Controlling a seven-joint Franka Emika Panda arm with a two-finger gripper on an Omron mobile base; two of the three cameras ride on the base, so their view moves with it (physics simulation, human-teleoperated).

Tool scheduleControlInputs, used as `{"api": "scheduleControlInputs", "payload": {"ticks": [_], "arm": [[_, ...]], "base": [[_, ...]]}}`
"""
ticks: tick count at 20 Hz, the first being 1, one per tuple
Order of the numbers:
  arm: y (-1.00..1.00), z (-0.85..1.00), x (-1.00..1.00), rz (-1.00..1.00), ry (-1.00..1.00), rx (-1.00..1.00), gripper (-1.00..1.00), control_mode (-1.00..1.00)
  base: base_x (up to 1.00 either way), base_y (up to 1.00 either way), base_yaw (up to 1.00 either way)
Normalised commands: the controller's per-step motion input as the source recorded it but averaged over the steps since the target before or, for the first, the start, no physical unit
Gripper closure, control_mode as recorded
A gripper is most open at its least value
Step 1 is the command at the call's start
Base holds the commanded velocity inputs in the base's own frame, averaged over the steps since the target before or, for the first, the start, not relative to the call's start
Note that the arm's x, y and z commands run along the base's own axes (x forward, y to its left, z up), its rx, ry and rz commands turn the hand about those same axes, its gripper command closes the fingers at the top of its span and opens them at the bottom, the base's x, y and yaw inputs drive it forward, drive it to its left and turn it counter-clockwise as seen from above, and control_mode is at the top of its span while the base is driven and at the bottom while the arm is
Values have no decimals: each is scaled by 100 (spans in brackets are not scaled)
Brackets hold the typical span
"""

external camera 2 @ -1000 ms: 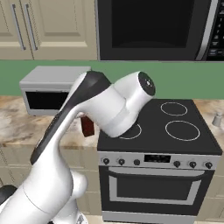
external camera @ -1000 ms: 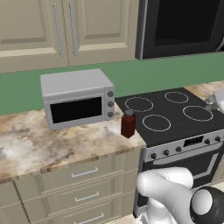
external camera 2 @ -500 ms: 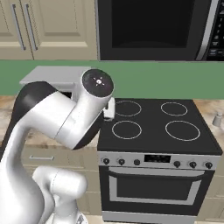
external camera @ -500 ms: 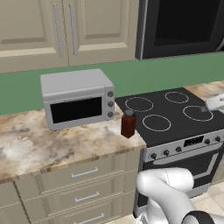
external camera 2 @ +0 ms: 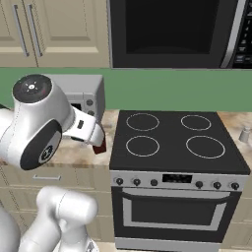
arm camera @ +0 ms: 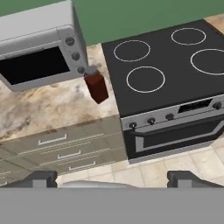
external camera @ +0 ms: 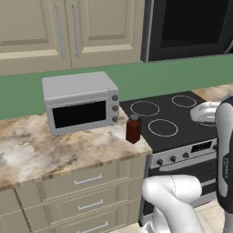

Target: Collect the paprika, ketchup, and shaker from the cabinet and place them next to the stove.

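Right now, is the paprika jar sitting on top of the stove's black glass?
No, the paprika stands on the marble counter, just left of the stove edge.

This is a home kitchen. A stove (external camera 2: 177,147) with a black glass top, four white ring burners and a steel front with knobs and an oven door stands between runs of marbled stone counter (external camera: 54,145). Beige drawers (external camera: 82,191) sit under the counter and beige cabinets (external camera: 68,32) hang above it. A grey toaster oven (external camera: 82,102) stands on the counter, a microwave (external camera 2: 172,32) is mounted over the stove, and the wall (external camera 2: 197,88) is green.
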Motion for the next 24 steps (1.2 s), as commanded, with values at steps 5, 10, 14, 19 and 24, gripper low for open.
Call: {"api": "scheduleControlInputs", "payload": {"ticks": [5,10,14,19,24], "arm": [[13,-7,0,0,3,-7,-100,-100],[-1,0,-24,-1,-11,0,-100,-100],[-2,0,-28,-2,-8,0,-100,100],[0,0,0,0,0,0,-100,100],[0,0,0,0,0,0,-100,100]], "base": [[0,0,0],[0,0,0],[-37,-3,-2],[-69,-4,-23],[-49,0,-50]]}}
